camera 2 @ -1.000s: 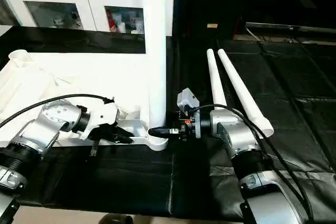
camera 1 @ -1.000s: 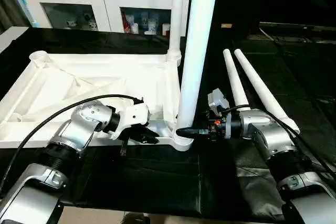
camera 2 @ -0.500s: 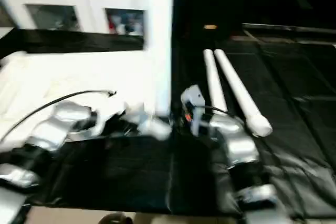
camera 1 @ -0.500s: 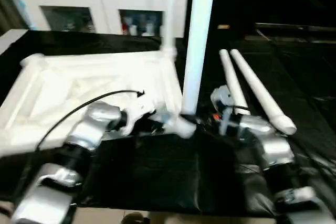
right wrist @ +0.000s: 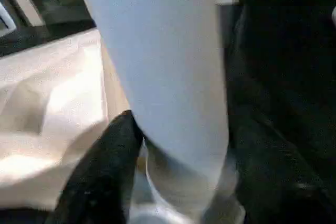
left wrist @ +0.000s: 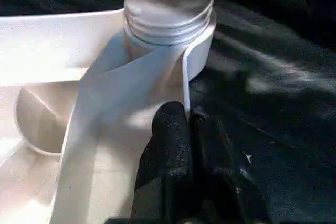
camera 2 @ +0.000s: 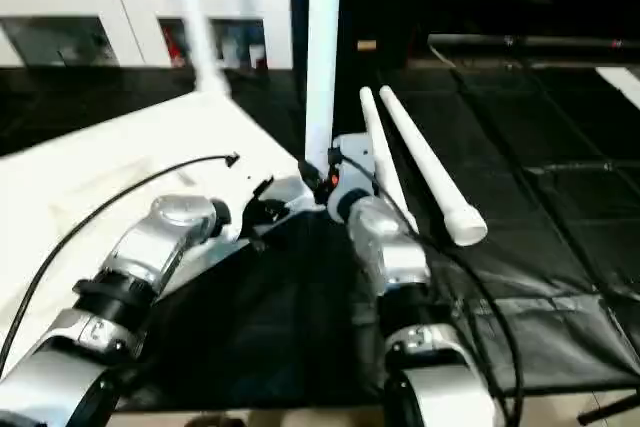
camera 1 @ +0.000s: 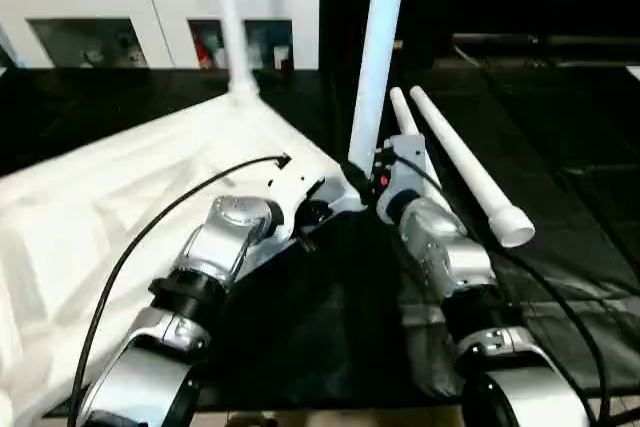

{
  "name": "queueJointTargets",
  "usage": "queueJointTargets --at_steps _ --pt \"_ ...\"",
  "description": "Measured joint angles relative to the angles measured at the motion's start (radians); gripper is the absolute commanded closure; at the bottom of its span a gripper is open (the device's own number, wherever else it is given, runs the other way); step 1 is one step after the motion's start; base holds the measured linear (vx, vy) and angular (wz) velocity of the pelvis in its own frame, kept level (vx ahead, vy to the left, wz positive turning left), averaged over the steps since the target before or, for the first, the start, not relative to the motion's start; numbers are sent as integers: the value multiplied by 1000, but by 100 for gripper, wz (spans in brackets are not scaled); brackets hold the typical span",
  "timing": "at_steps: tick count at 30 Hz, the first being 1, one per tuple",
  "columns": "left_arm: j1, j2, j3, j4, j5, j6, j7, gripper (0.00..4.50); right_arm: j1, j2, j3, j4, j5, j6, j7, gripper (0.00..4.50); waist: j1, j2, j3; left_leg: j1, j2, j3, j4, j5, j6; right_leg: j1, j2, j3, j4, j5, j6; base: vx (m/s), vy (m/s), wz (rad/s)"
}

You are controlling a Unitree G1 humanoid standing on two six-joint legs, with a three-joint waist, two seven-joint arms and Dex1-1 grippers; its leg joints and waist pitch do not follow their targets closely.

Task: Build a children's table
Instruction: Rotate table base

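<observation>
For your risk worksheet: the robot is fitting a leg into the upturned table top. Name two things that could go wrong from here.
1. The upright leg is tall, and the right pincer grips it only near the base; it could lean in the corner socket.
2. The left pincer pinches only a thin wall of the table top; that grip could slip.

The robot has two silver metal forearms with ribbed black collars near the elbows. A thin black cable (camera 1: 150,232) arcs over the left one; the right wrist housing (camera 1: 400,172) is white, with a small red light.
</observation>
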Motion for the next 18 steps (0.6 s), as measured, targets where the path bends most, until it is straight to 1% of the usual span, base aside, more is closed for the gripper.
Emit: queueJointTargets --at_steps 1,4,5,6,8,9,10,11,12,13,14,15,16,17,18 --pt "0 4 -3 5 0 -17 -3 450 11 -4 6 -1 -6 0 4 168 0 0 0 0 0 0 0 0 0 0 0 0 0 0 0 0 0 0" --pt "0 18 -6 14 6 -51 -22 450 27 -27 43 -8 -37 -30 25 135 0 0 0 0 0 0 0 0 0 0 0 0 0 0 0 0 0 0" --pt "0 20 -6 14 6 -62 -30 450 33 -33 45 -14 -38 -28 28 130 3 -1 1 -1 0 0 0 0 0 0 0 0 0 0 0 0 0 0" --pt "0 23 -7 14 6 -72 -39 450 50 -38 45 -14 -37 -26 33 115 7 -1 1 -1 0 0 0 0 0 0 0 0 -1 0 0 0 0 0" --pt "0 27 -13 15 8 -80 -40 450 78 -48 46 -29 -38 -49 34 99 10 -1 2 -2 0 0 0 0 0 -1 0 0 -1 0 0 0 0 0" --pt "0 27 -13 15 11 -91 -37 450 89 -56 46 -36 -38 -52 38 84 13 -1 2 -2 0 0 0 0 0 -1 0 0 -2 1 1 0 0 0" --pt "-1 25 -12 15 11 -92 -35 450 105 -64 46 -59 -38 -55 47 84 14 -1 2 -2 0 0 0 0 0 -1 0 0 -2 1 1 0 0 0" --pt "-1 25 -11 15 10 -92 -35 423 114 -69 47 -71 -38 -60 52 67 15 -1 2 -2 0 0 0 0 0 -1 0 0 -2 1 1 0 0 0" --pt "-1 26 -5 15 5 -92 -35 406 138 -82 48 -108 -38 -73 68 60 16 -2 2 -2 0 0 0 0 0 -1 0 0 -2 1 1 0 0 0" --pt "-1 24 9 13 -14 -106 -37 395 150 -91 48 -131 -38 -80 73 55 16 -2 2 -3 0 1 -1 0 0 -1 0 0 -2 1 1 0 0 0" --pt "-2 20 27 -7 -40 -123 -45 389 159 -101 48 -151 -38 -84 79 39 20 -3 2 -3 0 1 -1 0 0 -1 0 0 -2 1 1 0 0 0" --pt "-5 18 41 -54 -66 -137 -60 377 178 -112 52 -196 -38 -86 83 28 25 -5 2 -2 0 1 -1 0 0 -1 0 0 -2 0 1 0 0 0" --pt "-9 19 47 -86 -77 -146 -66 365 188 -118 57 -222 -40 -86 85 18 26 -5 2 -1 0 1 -1 0 0 0 0 0 -2 0 1 0 0 0" --pt "-13 20 52 -109 -82 -155 -63 365 193 -122 64 -238 -45 -85 85 18 26 -6 2 0 0 1 -1 0 0 0 0 0 -2 0 1 0 0 0" --pt "-16 23 58 -134 -84 -160 -56 352 204 -122 72 -265 -52 -85 86 5 25 -6 2 1 0 1 -1 0 0 0 0 0 -2 0 1 0 0 0"
